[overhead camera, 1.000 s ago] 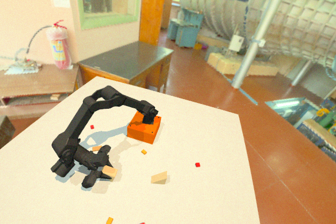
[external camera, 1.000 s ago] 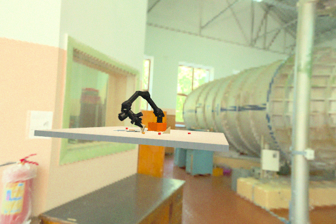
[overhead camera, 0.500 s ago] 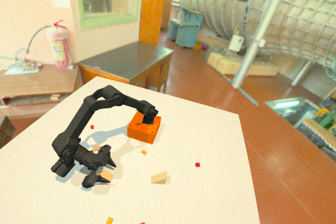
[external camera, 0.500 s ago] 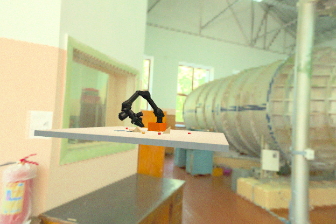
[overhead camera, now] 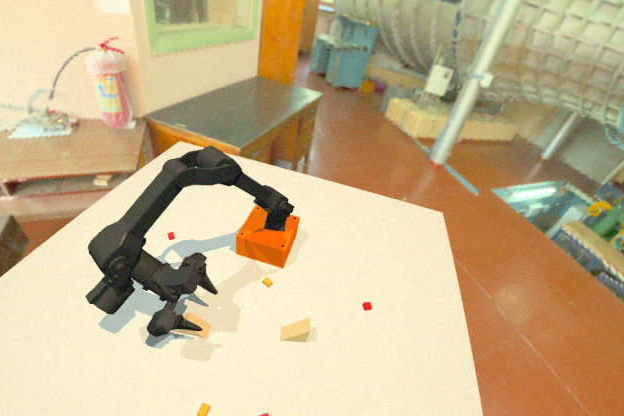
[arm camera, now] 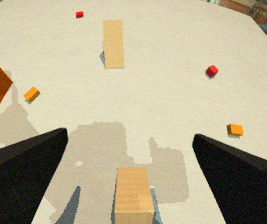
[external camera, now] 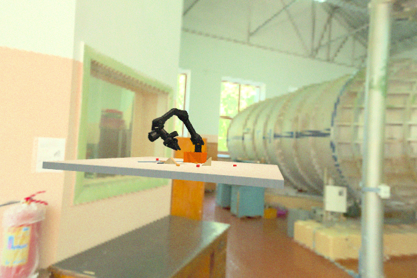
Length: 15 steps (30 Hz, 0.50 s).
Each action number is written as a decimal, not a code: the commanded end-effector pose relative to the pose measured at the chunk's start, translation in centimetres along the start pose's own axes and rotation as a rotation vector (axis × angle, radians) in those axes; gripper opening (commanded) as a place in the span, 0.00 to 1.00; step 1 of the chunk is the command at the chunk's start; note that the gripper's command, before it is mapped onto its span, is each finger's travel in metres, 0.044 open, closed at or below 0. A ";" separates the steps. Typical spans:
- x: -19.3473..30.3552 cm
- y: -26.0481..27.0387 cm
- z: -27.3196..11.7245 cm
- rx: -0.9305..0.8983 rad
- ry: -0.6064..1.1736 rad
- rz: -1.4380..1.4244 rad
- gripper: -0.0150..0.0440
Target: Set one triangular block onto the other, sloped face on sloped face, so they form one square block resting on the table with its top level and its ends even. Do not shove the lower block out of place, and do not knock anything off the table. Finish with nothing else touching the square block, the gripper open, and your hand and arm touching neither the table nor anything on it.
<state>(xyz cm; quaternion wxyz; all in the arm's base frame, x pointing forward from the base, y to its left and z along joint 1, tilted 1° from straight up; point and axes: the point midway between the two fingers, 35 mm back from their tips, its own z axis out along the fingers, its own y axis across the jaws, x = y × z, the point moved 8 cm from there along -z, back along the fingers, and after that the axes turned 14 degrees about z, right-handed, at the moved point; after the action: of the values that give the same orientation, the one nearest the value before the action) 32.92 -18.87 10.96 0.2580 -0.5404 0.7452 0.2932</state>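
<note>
On the worktop (overhead camera: pixel 405 260) (external camera: pixel 167 172) (arm camera: pixel 159 95), two separate triangular blocks: one (overhead camera: pixel 198 326) (external camera: pixel 170 161) (arm camera: pixel 133 192) near my claw (overhead camera: pixel 208 309) (external camera: pixel 178 147) (arm camera: pixel 130 136), the other (overhead camera: pixel 296 330) (external camera: pixel 207 162) (arm camera: pixel 114 44) well apart from it, between the first and a red cube (overhead camera: pixel 367 306) (arm camera: pixel 79 15) in the top view. One claw, mine, raised above the worktop, fingers spread wide, holding nothing.
</note>
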 end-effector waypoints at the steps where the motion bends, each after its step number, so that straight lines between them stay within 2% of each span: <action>1: -3.2 1.0 -3.0 0.043 0.013 -0.013 1.00; 5: -3.1 0.9 -3.0 0.049 0.017 -0.022 1.00; 7: -3.5 0.8 -2.2 0.023 0.083 -0.024 1.00; 11: -4.8 0.6 3.0 -0.113 0.470 0.033 1.00; 15: -6.4 0.8 7.6 -0.089 0.897 0.056 1.00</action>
<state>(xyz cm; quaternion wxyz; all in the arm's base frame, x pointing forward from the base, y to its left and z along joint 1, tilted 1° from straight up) 34.26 -12.17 11.57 -0.0123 -0.6007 0.7810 0.1704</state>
